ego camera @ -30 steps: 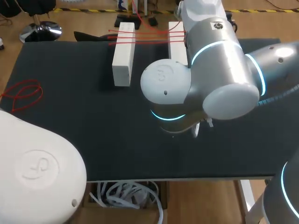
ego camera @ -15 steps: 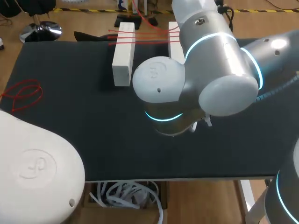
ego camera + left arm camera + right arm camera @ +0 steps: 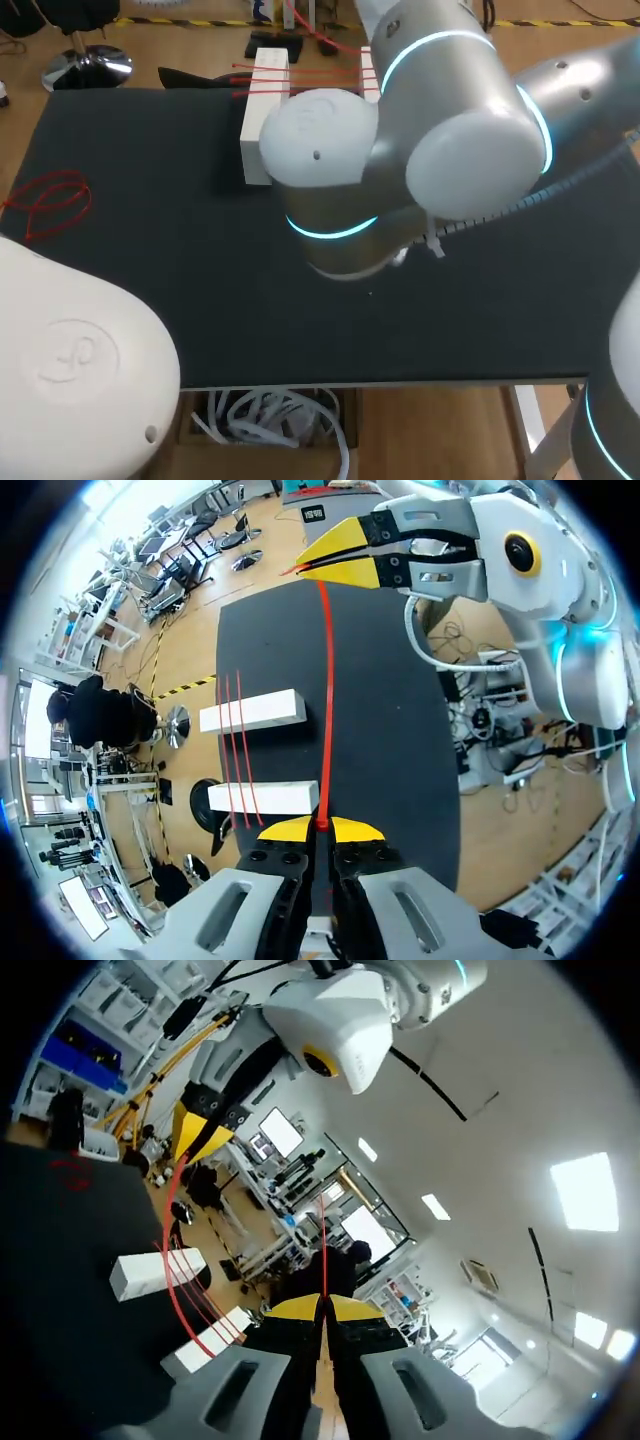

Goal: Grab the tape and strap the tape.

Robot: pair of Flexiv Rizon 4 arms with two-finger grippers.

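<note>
Plainly, the left gripper is seen with its yellow tips pressed together on one end of the red tape, which is pinched from both sides right at the tips. From there the tape is carried in a single line above the black table. It passes just beside the nearer white block and then the farther white block. Three red strands are already laid side by side across both blocks, and the held tape runs roughly parallel to them, on the side toward the table's middle. At the far end the tape is clamped in the right gripper, whose tips are likewise closed on it, with a short tail left sticking out.

The step in hand is judged to be the bending of this fourth strand into a loop. It would be done well if both pinches were held firm and the left end were kept still while the right end was turned and brought round to it. In the right wrist view a curve is seen in the tape, and this is wanted for the loop. The right end should then be brought to the left end to close the loop. A loose red coil lies well apart near the table's left edge and need not be disturbed.
</note>
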